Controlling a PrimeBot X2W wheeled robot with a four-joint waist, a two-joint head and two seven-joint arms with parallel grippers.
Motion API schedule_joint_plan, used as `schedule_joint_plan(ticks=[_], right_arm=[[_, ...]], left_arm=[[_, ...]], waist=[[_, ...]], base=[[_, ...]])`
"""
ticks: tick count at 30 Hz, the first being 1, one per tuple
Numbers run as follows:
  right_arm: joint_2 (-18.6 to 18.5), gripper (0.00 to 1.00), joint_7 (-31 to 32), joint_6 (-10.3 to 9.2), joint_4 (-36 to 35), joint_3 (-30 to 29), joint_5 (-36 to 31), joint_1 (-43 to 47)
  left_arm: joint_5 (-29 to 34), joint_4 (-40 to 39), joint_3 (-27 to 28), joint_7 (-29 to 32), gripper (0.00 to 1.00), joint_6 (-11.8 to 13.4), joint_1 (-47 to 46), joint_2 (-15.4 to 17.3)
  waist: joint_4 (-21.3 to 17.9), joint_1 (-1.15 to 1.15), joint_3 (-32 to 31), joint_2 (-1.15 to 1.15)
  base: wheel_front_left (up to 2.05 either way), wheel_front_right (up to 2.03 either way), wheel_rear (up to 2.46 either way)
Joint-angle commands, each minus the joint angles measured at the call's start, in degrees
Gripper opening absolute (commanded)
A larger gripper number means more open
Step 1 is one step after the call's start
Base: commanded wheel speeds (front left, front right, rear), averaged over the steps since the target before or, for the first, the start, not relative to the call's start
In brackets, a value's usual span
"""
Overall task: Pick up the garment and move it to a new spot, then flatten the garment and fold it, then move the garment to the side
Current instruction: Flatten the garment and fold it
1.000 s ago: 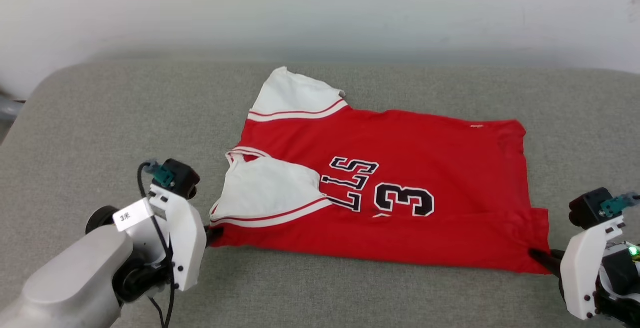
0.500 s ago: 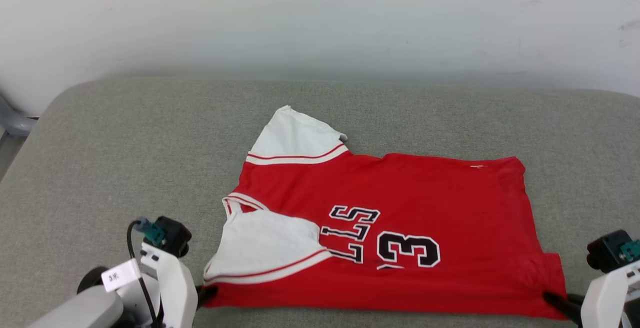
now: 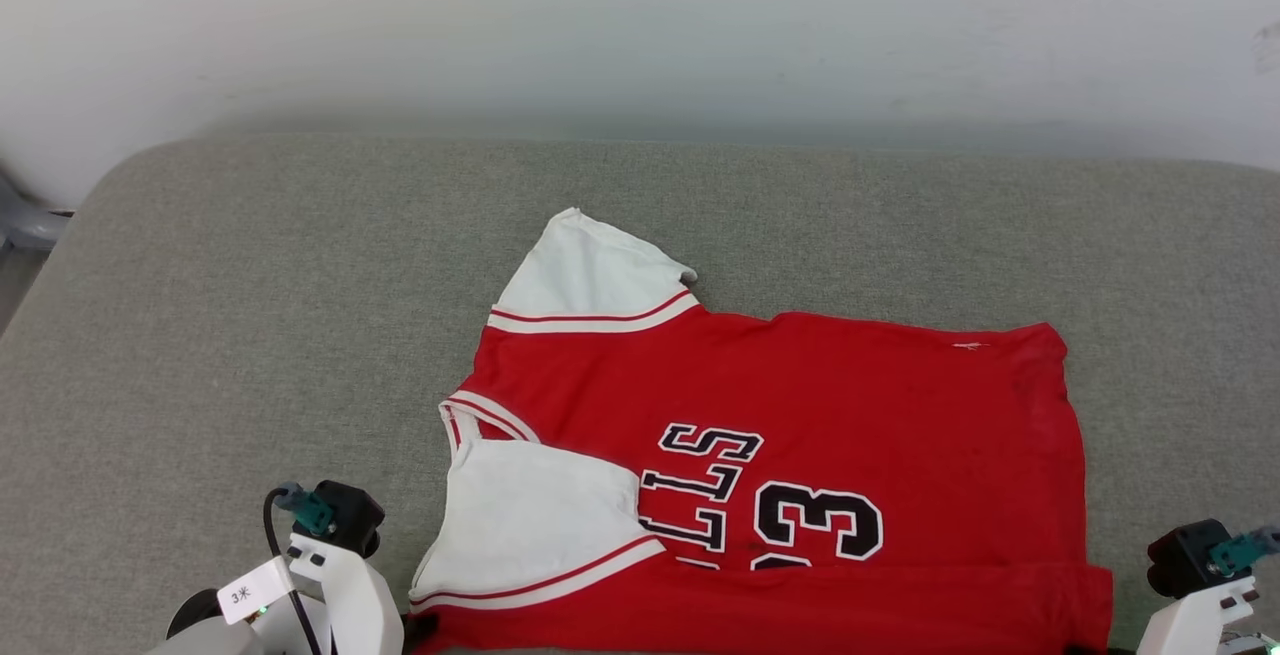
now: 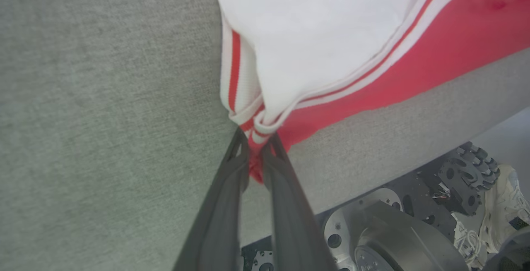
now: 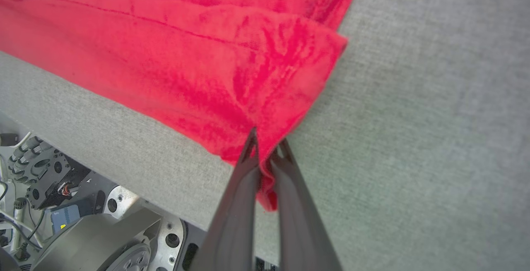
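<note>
The garment (image 3: 800,395), a red jersey with white sleeves and black letters and numbers, lies on the grey cushion (image 3: 250,335) with its near part folded over. My left gripper (image 3: 420,625) is shut on its near left corner, where the white striped sleeve trim bunches between the fingers (image 4: 238,167). The right gripper (image 3: 1088,648) is shut on the near right red corner, which is pinched between its fingers (image 5: 244,167). Both held corners sit close to the cushion's front edge, seen in my wrist views.
A white wall (image 3: 640,25) rises behind the cushion. Below the cushion's front edge (image 4: 372,138) my wheeled base (image 4: 393,238) shows, with a white shoe (image 4: 505,205) beside it. Bare cushion stretches left, right and behind the garment.
Both grippers, still shut, have drawn the garment's near edge toward the cushion's front. The folded flap has slid back, uncovering more of the lettering. The camera has also tilted.
</note>
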Motion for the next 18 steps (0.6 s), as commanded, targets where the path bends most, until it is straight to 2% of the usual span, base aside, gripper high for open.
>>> schedule_joint_plan(ticks=[1,2,3,11,18], right_arm=[[0.4,0.01,-0.8,-0.07,0.4,0.1,-0.4,-0.4],[0.9,0.43,-1.6,-0.07,0.6,0.0,-0.5,-0.5],[1.0,1.00,-2.7,-0.06,0.7,-0.2,-1.0,-0.7],[3.4,1.00,-15.1,-0.06,-0.3,-7.2,-5.7,-0.4],[11.2,1.00,-26.5,-0.06,-2.7,-17.8,-14.7,-1.2]], left_arm=[[0.5,0.7,0.0,-0.4,0.05,-0.2,0.2,-0.2],[0.9,1.1,-0.1,-0.8,0.67,-0.2,-0.1,-0.3],[1.3,1.5,0.0,-1.3,1.00,0.0,-0.4,-0.3],[4.3,-1.1,2.1,-6.3,1.00,1.3,-2.3,2.1],[8.3,-2.2,5.7,-13.0,1.00,4.1,-6.4,2.9]], waist=[[0.0,0.00,0.0,0.00],[0.0,0.00,-0.1,0.00],[0.1,0.00,-0.2,0.00],[0.1,0.00,-1.9,0.00],[-1.2,0.00,-1.6,0.00]], base=[[0.00,0.00,0.00],[0.00,0.00,0.00],[0.00,0.00,0.00],[0.00,0.00,0.00],[0.00,0.00,0.00]])
